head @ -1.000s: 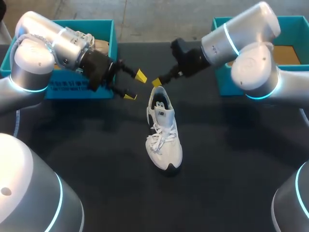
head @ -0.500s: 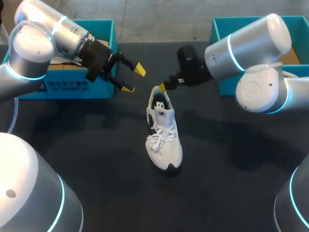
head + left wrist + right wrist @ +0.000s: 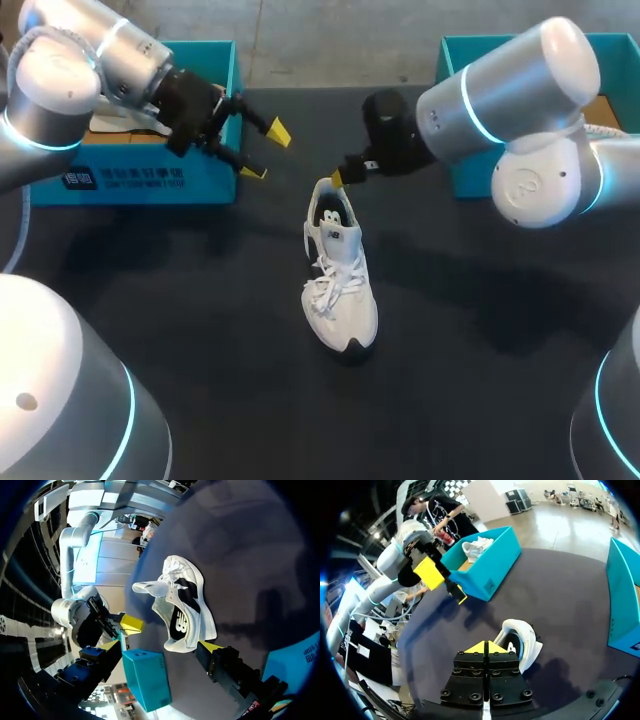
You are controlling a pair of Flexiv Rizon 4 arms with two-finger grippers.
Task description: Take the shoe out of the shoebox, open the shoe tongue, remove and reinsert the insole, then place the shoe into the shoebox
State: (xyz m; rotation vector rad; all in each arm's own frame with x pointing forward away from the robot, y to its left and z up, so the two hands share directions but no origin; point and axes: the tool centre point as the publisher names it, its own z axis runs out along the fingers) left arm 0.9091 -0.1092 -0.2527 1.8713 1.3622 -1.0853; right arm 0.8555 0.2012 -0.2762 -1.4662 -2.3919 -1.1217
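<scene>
Two grippers are hanging over the table, and neither is holding anything. Our left gripper is hovering with its fingers spread wide, just to the right of the left shoebox and well apart from the shoe. Our right gripper is sitting just at the heel collar, its yellow tips pressed together with nothing between them.

The shoe is standing upright on its sole near the middle of the table, outside the shoebox. Its heel is pointing toward the far edge and its laces are lying across the tongue.

We are judging that taking out the insole is the step in hand. To do it well, we are thinking the right fingers need to part before going in. They should then pinch only the insole's heel end, not the collar, and draw it up and out. Such a light shoe is likely to tip or slide, so the left gripper should be bracing its side first.
</scene>
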